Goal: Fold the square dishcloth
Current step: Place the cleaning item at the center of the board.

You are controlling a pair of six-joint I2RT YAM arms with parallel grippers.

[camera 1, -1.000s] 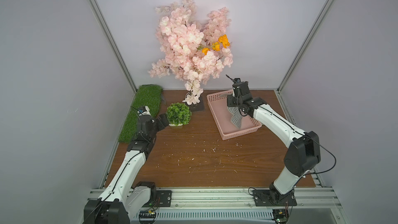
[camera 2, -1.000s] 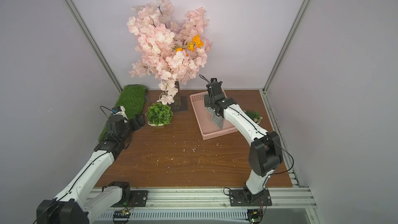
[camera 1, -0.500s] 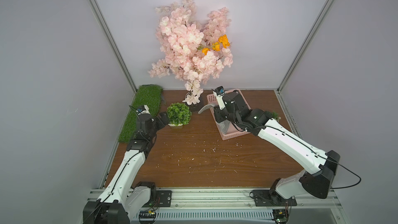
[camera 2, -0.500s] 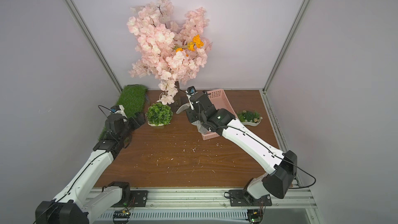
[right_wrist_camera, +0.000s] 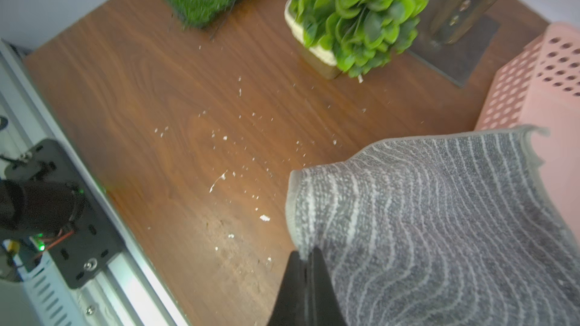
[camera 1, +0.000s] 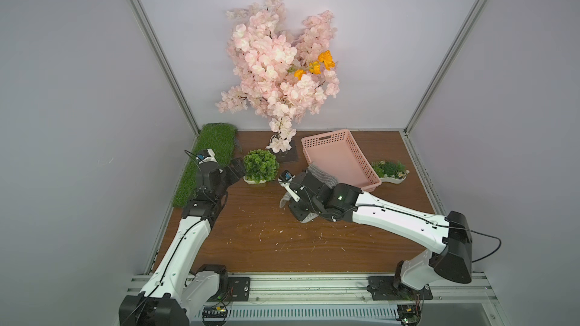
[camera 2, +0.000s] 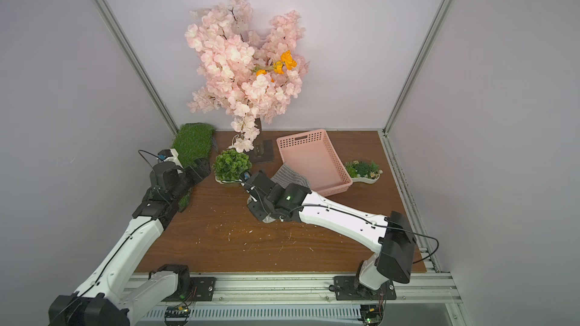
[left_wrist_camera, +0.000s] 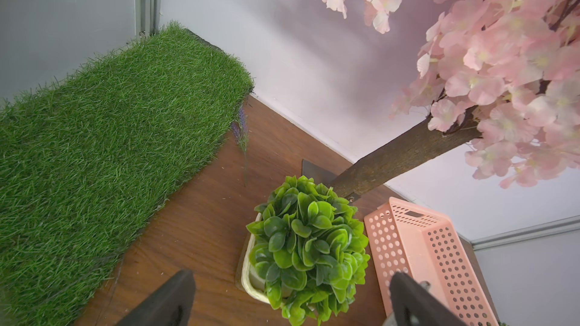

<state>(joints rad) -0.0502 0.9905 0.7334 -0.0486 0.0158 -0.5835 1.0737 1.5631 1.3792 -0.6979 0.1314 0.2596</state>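
My right end effector (right_wrist_camera: 303,258) is clamped fully closed on the edge of the square dishcloth (right_wrist_camera: 439,214). Its two dark fingers are pressed together with the plain grey edging caught between them. The striped cloth drapes away from that pinch in soft ripples.

In both top views the cloth lies near the frame's centre, mostly hidden under my right wrist. One striped part shows beside the lower-left corner of the pink basket (camera 1: 324,137), and a fold peeks out below the wrist. I cannot tell whether that fold touches the worktop (camera 1: 266,246).

My left end effector (left_wrist_camera: 292,280) stands spread wide with nothing between its fingers. In a top view it sits left of centre, just beside the round potted plant (camera 1: 261,166) and next to the grass mat (camera 1: 216,142) along the worktop's left edge. Small white crumbs (right_wrist_camera: 265,217) dot the wood near the cloth.
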